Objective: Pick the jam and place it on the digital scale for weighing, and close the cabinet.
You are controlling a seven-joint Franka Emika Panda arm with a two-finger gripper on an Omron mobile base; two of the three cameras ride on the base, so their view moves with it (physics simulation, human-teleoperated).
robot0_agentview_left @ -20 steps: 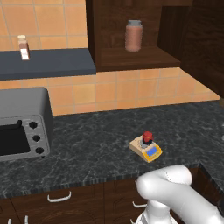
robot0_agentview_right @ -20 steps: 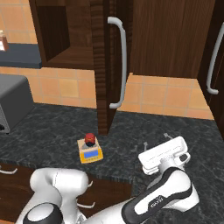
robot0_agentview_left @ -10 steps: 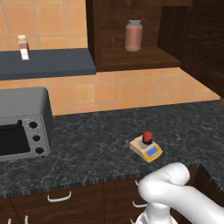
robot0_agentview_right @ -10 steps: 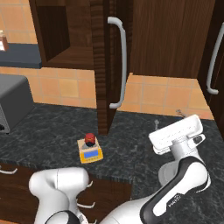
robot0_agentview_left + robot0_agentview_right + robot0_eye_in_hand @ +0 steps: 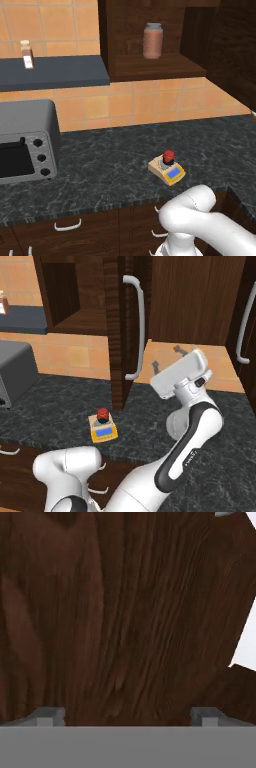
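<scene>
You have the small dark jam jar with its red lid [image 5: 169,157] sitting on the grey plate of the flat yellow-tan digital scale [image 5: 167,170], out on the dark speckled stone surface [image 5: 115,165]. The dark brown wooden wall cabinet's door [image 5: 121,331] stands open, edge-on, its vertical silver bar handle [image 5: 138,326] facing you. Your gripper [image 5: 127,716] is raised to the right of that door, pointing close at dark wood grain, its two fingertips [image 5: 50,716] spread wide apart with nothing between them.
</scene>
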